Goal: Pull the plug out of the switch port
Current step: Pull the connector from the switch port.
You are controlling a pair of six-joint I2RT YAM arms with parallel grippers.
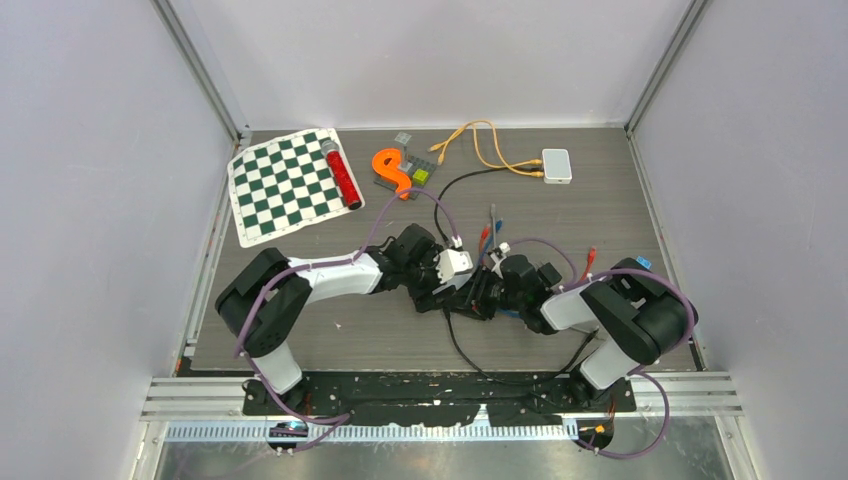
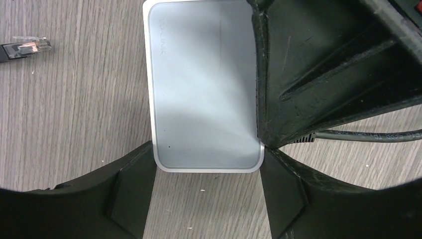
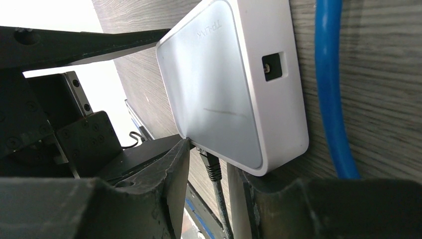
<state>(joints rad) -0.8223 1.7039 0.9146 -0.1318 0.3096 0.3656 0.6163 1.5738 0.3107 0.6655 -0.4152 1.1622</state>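
Your left gripper clamps the switch; your right gripper straddles the plug

The switch lies flat on the table, midway between your two arms, pinched across its width by the left fingers. The plug sits in the port on the edge facing your right arm, so that arm is the nearer one. Its fingers stand part spread, one on each side of the plug's boot with a sliver of gap showing, so I judge it is not yet pinched. The plug's long axis runs straight out of the port, in line with the black cable and your right fingers. Pull back along that line, away from the switch; a sideways tug could bind it
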